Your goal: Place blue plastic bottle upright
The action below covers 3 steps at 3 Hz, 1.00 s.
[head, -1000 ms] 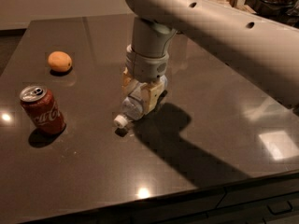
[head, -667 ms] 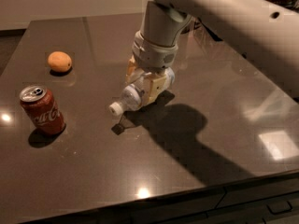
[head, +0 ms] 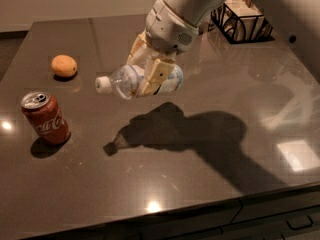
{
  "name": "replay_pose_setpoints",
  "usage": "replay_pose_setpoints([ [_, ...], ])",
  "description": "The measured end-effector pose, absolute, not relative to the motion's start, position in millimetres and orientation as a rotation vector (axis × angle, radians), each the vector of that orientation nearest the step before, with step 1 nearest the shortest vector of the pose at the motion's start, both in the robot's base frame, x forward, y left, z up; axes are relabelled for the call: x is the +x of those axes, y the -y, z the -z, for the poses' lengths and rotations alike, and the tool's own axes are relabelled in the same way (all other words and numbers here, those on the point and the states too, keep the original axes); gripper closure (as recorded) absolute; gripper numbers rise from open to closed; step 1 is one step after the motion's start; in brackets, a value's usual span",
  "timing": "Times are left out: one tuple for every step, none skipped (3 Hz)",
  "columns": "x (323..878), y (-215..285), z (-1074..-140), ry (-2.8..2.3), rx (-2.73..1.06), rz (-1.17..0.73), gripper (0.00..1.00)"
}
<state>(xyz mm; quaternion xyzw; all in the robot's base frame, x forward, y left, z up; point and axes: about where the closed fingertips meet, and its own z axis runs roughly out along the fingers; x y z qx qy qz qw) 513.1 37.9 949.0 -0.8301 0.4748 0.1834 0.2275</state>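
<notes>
2 fingers (head: 156, 74) of the gripper (head: 148, 81) clamp the bottle (head: 124, 81) sideways above the table (head: 75, 184), cap (head: 102, 84) pointing left.

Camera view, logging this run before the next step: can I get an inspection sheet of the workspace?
Surface: dark glossy table, lamp reflections on it.
Job's things: blue plastic bottle held above the table, on its side, white cap toward the picture's left; not yet upright.
Clutter: red Coca-Cola can upright at left; round orange item behind it.
Grippers: gripper above table centre, shut on the bottle's body.
Cables: nothing seen.
Surroundings: wire rack at the far right corner; drawer fronts below the near edge.
</notes>
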Motion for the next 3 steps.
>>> replay_pose_setpoints([
  [507,-50,-965,-1.367,-2.096,-0.687,1.00],
  [500,-58,-979,-1.414,-1.865,-0.831,1.00],
  [497,-58,-986,-1.438,-1.672,-0.901,1.00],
])
